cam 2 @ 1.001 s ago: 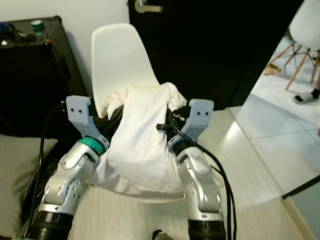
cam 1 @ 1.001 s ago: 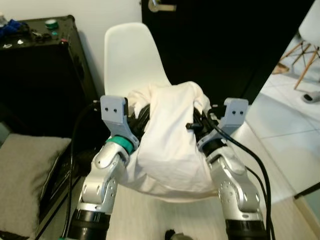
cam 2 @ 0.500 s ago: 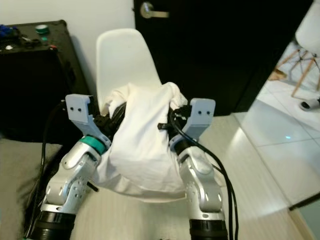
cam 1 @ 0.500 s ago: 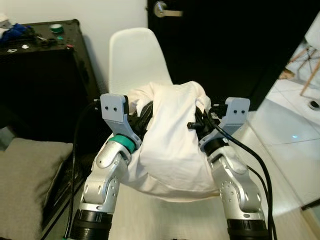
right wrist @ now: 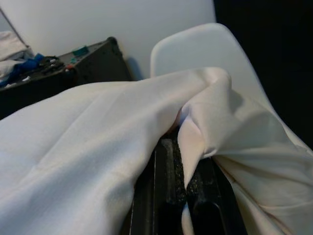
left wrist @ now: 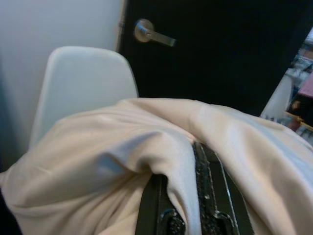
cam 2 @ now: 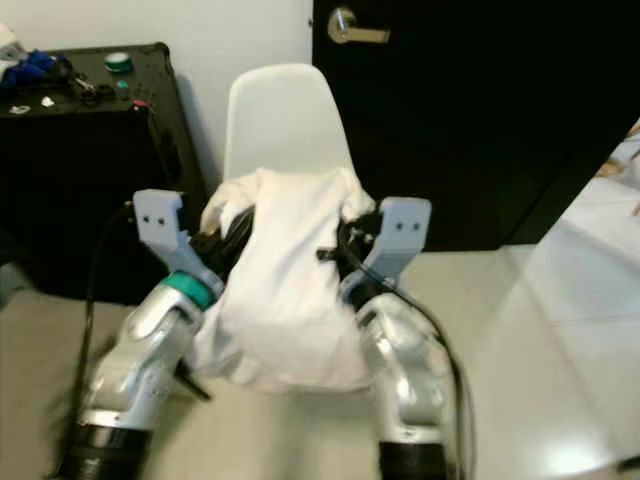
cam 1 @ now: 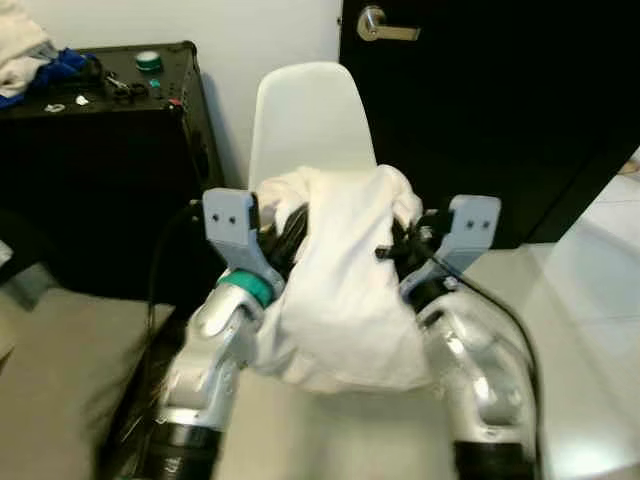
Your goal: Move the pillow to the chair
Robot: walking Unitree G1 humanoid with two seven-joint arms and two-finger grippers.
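Left eye view: pillow (cam 1: pixel 345 290) between 2 fingers (left wrist: pixel 215 196), before chair (cam 1: pixel 310 120).

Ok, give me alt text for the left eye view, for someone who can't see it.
Both hands, left hand and right hand, hold a white pillow up in front of a white chair, beside a black cabinet and a black door.
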